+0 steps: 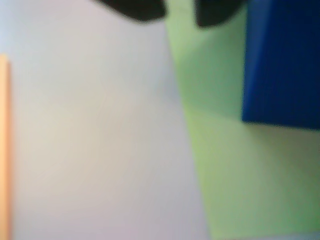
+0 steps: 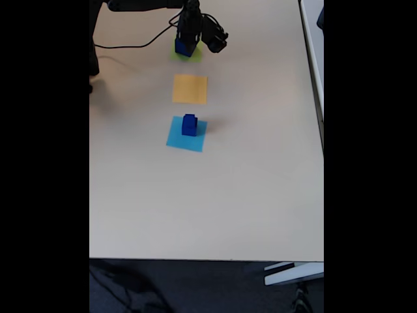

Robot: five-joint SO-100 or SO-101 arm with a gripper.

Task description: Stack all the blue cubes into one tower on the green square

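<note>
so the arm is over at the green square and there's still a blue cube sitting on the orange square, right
Not quite. In the fixed view the orange square is bare; that blue cube sits on the light-blue square. The arm is indeed at the green square, beside another blue cube.

dark blue cubes, yellow-green square, orange square, light-blue square.

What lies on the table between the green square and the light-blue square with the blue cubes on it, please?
In the fixed view, the orange square lies between the green square and the light-blue square, with bare table on either side of it.
</note>
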